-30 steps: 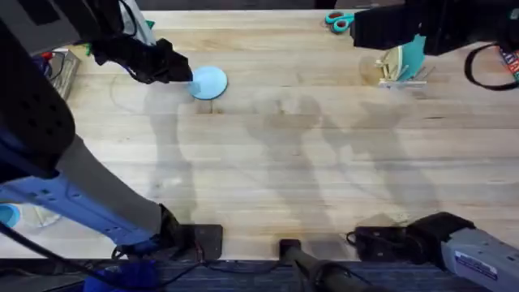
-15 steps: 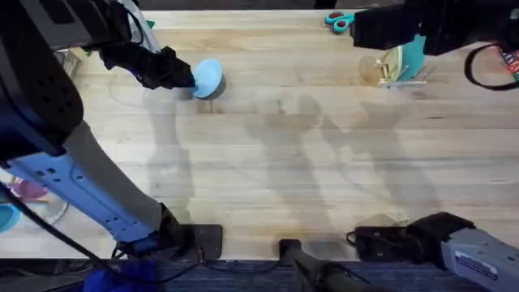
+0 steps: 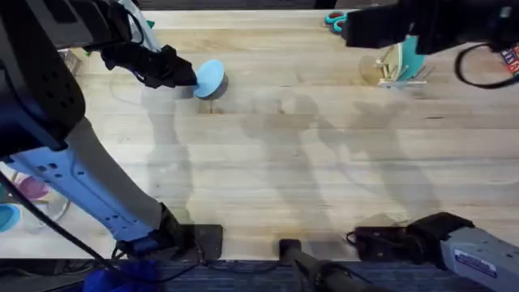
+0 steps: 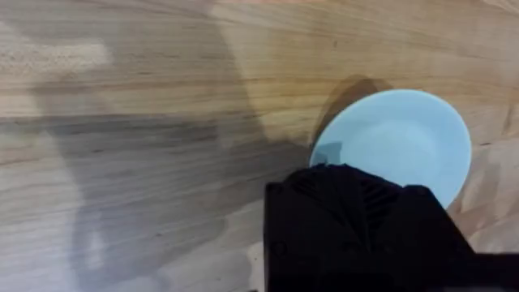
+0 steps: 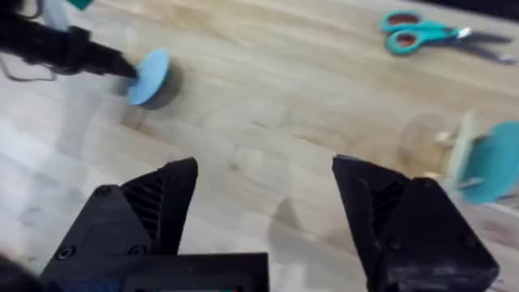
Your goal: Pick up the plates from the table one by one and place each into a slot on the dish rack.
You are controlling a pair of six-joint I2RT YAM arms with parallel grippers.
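My left gripper (image 3: 186,76) is shut on the rim of the light blue plate (image 3: 211,78), which is tilted up off the table (image 3: 268,154) at the far left. The left wrist view has the same plate (image 4: 401,142) just beyond the black gripper (image 4: 353,182). From the right wrist view the plate (image 5: 150,75) is held tilted in the left gripper (image 5: 122,66) above its shadow. My right gripper (image 5: 268,203) is open and holds nothing, high near the dish rack (image 3: 401,77). A pale cream plate (image 3: 394,62) stands upright in a slot of the rack.
A darker teal plate (image 3: 414,55) also stands in the rack, and a round shadow lies beside it. Teal scissors (image 3: 336,19) lie at the far edge. Clutter lies along the left edge, and a black cable loops at the far right.
The left gripper has tipped the blue plate from lying flat to a tilt and shifted it slightly. The right arm has drifted a little to the left.
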